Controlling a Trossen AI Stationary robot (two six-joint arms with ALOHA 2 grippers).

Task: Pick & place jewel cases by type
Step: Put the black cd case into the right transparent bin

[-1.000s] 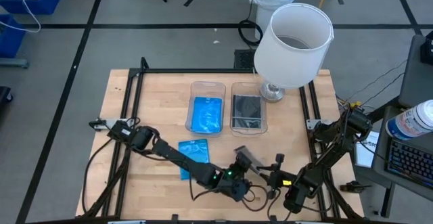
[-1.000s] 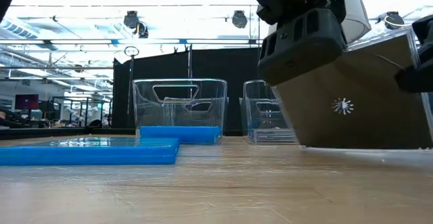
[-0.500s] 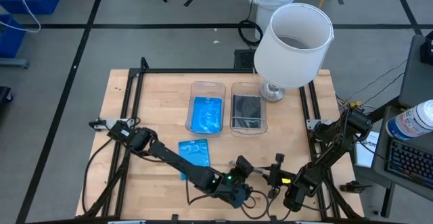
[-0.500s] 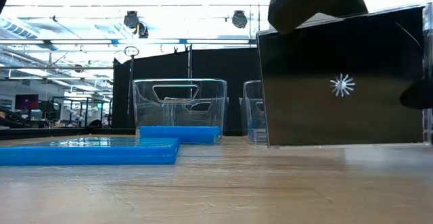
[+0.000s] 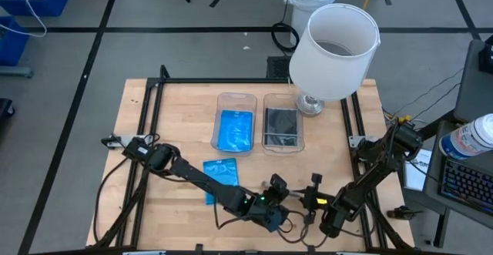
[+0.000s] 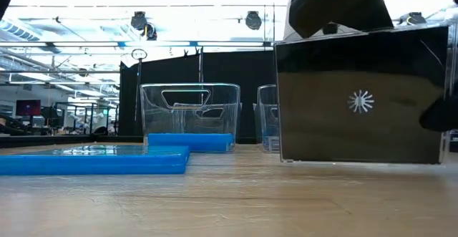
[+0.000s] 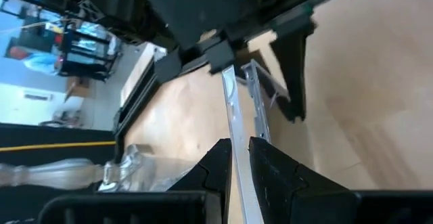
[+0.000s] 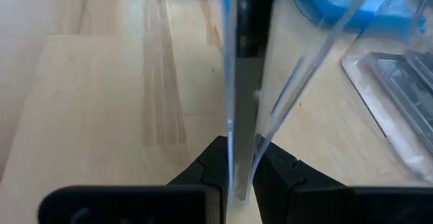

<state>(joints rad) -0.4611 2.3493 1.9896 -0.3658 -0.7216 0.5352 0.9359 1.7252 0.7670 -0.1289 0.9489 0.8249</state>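
Note:
A dark grey square jewel case [image 6: 361, 101] stands upright on edge near the table's front, its face toward the near edge. Both grippers are shut on it. My left gripper [image 7: 238, 163] is at its top edge and my right gripper [image 8: 240, 163] at its side edge. The clear cover seems to stand a little apart from the dark tray. A bright blue jewel case [image 5: 221, 176] lies flat on the table to the left. Another blue case lies in the left clear bin [image 5: 236, 101], and a dark one in the right bin [image 5: 282, 101]. My left gripper pinches the case's top edge [image 7: 235, 139] between its two fingers, one on each face, slanting down from the table's left. The case stands upright below them. Whether its lower edge [image 6: 358, 161] touches the table cannot be told. My right gripper pinches the case's side edge [image 8: 237, 126], the one toward the table's right, with one finger on each face. It comes slanting down from the right. The case is upright, edge-on to the fingers.
A table lamp with a large white shade [image 5: 335, 51] stands at the far right, just beside the right bin. The two bins sit side by side at the table's far middle. Bare wood lies between the bins and the held case.
The dark case has swung from a tilt to upright, and its flat face now squarely meets the near edge. My left gripper has rolled with it and stays shut on its top edge. The case sits a little lower in the low view than half a second ago.

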